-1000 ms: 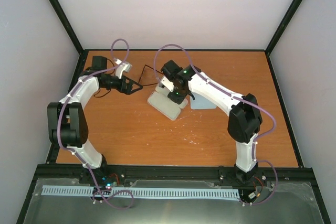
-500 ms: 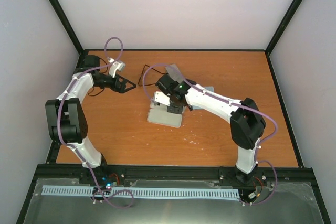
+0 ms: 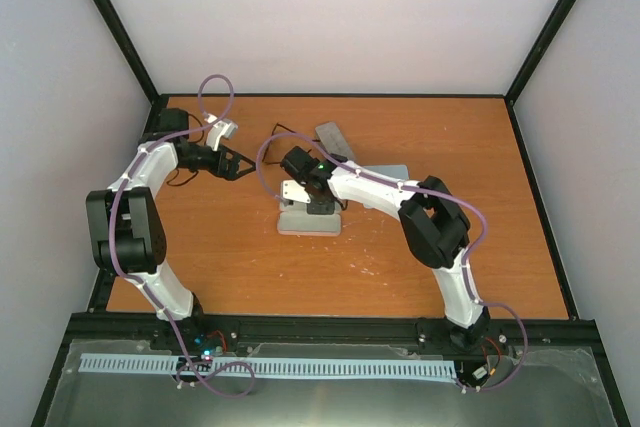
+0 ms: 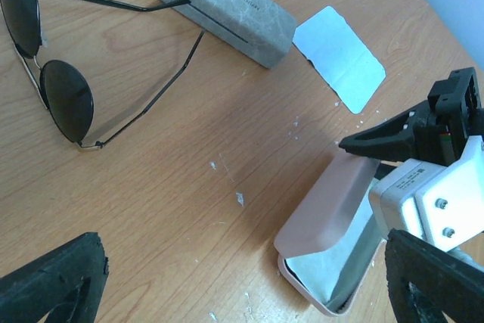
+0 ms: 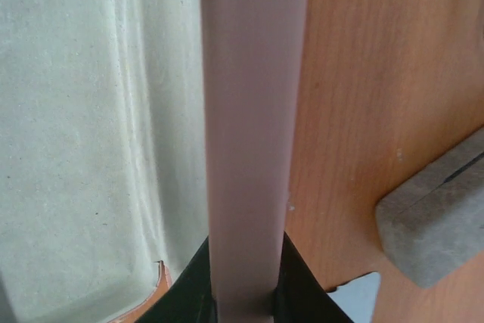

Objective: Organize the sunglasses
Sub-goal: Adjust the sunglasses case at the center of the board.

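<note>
Your right hand has swung across towards its partner and dragged the pink case with it. The case now sits squarer to the near edge of the worktop than it did a second ago, and the right arm has folded sharply at the elbow. Your left hand has drawn back a little towards its own side.

The right hand is clenched on the lid of the pink case, one finger on each face of the lid's edge. The lid stands raised, and the pale lining is open to view on the inner side of that hand. The left hand is fully released, its fingers spread wide and holding nothing.

The sunglasses lie unfolded on the worktop just ahead of the left hand. Their lenses are on its outer side, their arm tips touch the grey case, and neither hand is touching them. The blue cloth lies flat beyond the right hand, apart from both cases.

I read this as the case having been brought over and held open as a receiver. That puts it within easier reach of the left hand, so the pick-up itself is still to come. The frame is thin and stands on its lens rims, so expect a fiddly grasp. The open arms will probably need folding before the sunglasses fit inside.
</note>
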`<action>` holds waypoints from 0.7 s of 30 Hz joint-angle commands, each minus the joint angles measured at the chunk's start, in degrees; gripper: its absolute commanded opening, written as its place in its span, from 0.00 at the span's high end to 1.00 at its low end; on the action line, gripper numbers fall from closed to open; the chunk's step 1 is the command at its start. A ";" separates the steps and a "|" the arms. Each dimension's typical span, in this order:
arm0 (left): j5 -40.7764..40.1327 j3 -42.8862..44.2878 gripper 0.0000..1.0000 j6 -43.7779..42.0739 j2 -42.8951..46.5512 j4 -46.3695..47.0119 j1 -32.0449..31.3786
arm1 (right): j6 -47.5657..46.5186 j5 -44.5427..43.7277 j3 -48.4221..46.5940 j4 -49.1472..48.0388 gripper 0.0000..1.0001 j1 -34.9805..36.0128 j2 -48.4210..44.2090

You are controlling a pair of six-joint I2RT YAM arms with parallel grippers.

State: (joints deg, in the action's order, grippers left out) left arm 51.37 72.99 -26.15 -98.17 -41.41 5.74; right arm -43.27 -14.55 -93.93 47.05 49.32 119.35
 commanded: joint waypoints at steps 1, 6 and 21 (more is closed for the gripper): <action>-0.04 -0.69 0.01 0.19 2.40 2.31 0.50 | -0.72 -5.88 -2.61 -3.95 0.97 0.15 4.63; -0.22 -1.48 0.01 1.06 2.58 3.52 0.59 | -1.04 -10.14 -4.94 -6.18 0.97 0.98 7.01; -0.49 -2.16 0.01 2.21 2.50 4.84 0.54 | 0.84 -15.93 -4.32 -8.71 0.77 1.92 7.42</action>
State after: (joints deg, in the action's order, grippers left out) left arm 50.48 70.91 -24.34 -97.12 -37.58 5.78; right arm -43.55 -28.58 -99.07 40.01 51.11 125.08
